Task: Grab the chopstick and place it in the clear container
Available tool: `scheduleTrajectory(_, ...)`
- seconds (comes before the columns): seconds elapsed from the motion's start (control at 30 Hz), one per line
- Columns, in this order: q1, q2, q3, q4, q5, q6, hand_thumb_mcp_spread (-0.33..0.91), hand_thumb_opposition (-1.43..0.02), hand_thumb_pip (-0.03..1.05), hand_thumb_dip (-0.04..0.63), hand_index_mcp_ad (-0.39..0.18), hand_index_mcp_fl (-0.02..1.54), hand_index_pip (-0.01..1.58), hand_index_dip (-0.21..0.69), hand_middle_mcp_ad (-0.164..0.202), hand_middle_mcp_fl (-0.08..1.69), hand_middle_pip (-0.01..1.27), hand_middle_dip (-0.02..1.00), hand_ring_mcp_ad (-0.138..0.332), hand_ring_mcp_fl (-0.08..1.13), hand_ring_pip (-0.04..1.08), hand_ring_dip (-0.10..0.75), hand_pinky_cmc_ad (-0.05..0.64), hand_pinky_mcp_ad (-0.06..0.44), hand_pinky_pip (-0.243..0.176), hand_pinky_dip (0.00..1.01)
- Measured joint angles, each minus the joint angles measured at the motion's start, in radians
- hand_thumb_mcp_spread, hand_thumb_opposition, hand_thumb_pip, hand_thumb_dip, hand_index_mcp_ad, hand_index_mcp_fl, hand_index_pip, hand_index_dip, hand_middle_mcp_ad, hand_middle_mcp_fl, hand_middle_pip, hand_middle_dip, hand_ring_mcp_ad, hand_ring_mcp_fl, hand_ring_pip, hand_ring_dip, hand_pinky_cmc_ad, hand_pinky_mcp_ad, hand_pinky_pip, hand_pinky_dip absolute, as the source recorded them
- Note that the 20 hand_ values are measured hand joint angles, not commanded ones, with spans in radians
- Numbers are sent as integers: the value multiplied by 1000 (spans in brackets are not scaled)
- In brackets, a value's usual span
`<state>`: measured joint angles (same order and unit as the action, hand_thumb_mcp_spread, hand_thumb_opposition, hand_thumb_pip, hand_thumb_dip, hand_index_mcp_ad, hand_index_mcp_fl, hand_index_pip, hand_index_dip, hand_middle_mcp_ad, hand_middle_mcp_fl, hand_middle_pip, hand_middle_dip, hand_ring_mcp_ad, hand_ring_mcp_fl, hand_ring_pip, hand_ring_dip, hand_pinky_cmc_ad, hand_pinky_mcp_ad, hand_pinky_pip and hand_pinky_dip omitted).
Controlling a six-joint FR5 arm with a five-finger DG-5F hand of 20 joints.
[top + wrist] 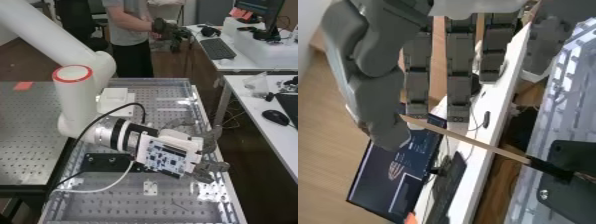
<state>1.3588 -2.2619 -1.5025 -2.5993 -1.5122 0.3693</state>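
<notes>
In the high view, with 12 o'clock leading away along the bench (120,202), a white bracket (151,188) lies at 6 o'clock from the circuit board (163,159). A black plate (106,162) is at 9 o'clock, presumably fixed for rigidity. The hand (211,139) is at 3 o'clock, fingers bent and apart, probably to admit the stick. In the wrist view, the chopstick (464,139) projects from a black holder (572,167), which likely leaves its free end graspable. That end is beside the thumb (383,117); contact cannot be determined. Farther, at 11 o'clock: a white box (114,100).
</notes>
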Motion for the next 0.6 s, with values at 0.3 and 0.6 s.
scheduleTrajectory(0.3, 18, -7, -15, 41, 72, 38, 550, -831, 431, 339, -187, 738, 298, 410, 68, 820, 99, 813, 98, 227, 106, 283, 387, 326, -75, 152)
scheduleTrajectory(0.6, 32, -11, -19, 61, 116, 46, 579, -831, 382, 323, -222, 668, 456, 422, 66, 782, 101, 848, 101, 227, 110, 298, 379, 307, -75, 152)
